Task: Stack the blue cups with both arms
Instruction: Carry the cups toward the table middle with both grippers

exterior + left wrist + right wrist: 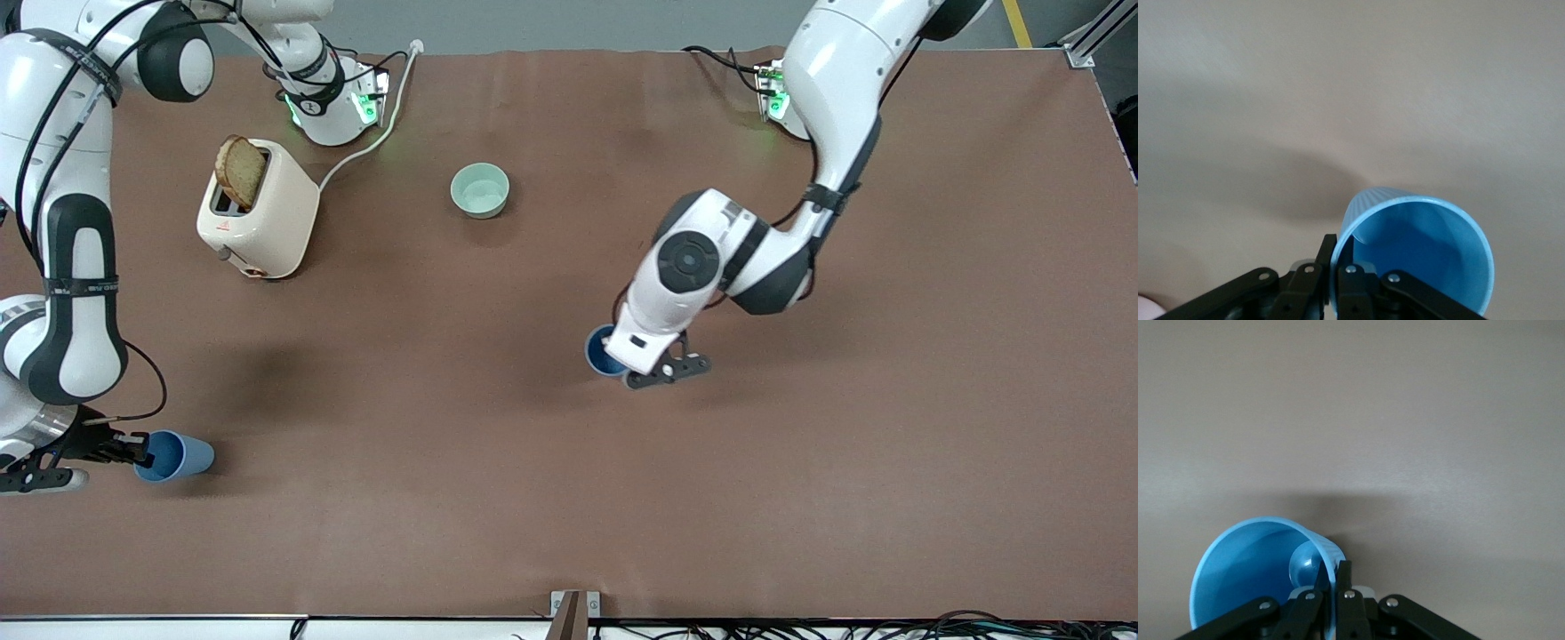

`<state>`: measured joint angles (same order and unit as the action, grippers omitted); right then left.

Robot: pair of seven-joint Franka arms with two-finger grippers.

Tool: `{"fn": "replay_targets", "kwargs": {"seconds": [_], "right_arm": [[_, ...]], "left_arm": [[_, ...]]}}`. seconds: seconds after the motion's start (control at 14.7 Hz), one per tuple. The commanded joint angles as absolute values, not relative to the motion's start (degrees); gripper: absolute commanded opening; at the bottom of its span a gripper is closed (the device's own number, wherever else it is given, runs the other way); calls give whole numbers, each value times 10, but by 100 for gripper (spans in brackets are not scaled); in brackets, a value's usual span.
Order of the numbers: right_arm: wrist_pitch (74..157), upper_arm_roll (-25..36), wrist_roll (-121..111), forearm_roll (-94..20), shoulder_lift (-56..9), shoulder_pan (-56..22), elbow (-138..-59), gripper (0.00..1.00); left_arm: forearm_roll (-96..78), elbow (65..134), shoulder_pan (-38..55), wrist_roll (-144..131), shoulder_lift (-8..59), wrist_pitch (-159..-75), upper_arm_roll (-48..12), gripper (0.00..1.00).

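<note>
Each gripper's pinching a small blue plastic tumbler's rim: right gripper (133, 452) gripping one cup (173, 456) at its end, left gripper (633, 372) clamping the other cup (605, 352) mid-table. They're probably needing careful rim alignment before nesting.

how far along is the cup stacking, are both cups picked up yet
Done: each arm has a cup by the rim. The left gripper is shut on one blue cup near the table's middle; the right gripper is shut on the other blue cup at the right arm's end. In hand: both grips. Left: the cups are far apart, so bringing them together and nesting one in the other remains.
</note>
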<state>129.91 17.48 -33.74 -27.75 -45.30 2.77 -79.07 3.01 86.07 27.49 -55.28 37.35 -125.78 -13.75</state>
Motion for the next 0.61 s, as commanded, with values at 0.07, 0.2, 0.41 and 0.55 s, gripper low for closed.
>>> {"fn": "replay_targets", "kwargs": {"seconds": [0.07,0.2,0.41,0.55], "right_arm": [[1197,173,-264,-283,-358,7,-819,0],[1165,165,-203,-241,-320,-10,-827,0],[1165,81,-111,-189,-231,-6,-892,0],[1174,30,-36,-172,-180,-6,-927,0]], "left_arm": [[55,859,314,-632,399,-1297,-129,2],[63,859,330,-652,407,-1298,-128,2],[63,859,330,-657,410,-1300,-129,12],[62,858,327,-655,410,-1300,-129,59]]}}
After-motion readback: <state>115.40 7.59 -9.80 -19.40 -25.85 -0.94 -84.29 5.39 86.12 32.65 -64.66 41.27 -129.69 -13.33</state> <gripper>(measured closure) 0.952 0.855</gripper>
